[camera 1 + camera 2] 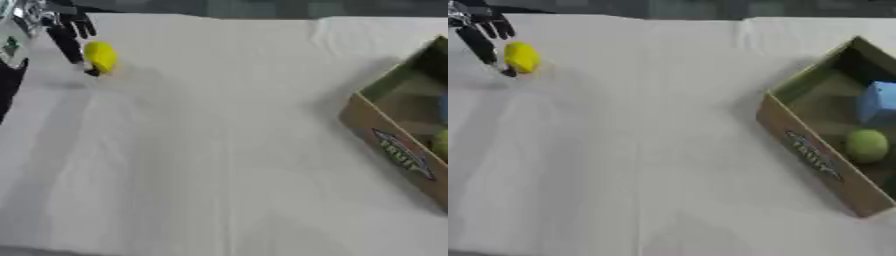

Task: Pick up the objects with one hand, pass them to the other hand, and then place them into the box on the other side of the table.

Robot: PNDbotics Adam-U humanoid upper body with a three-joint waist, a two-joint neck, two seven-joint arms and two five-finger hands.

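A single tabletop, draped in a white cloth with soft creases running lengthwise, fills nearly the whole scene. One cardboard box sits at the right edge, set at an angle, its brown outer wall printed with a blue and red label too blurred to read and its inner walls a dull olive. Two things lie inside the box: one pale blue cube against the far side and one round yellow-green ball nearer the printed wall, the two just apart.

At the far left corner lies one smooth, oval yellow object, resting on the cloth well apart from the box. One robot hand, the left hand, black with silver joints, reaches down from the upper left; its fingers hang straight and relaxed, one fingertip touching or nearly touching the yellow object's left side, with nothing grasped. The hand partly hides the cloth behind it. A dark strip runs along the far edge of the tabletop. The right hand does not appear in either view.
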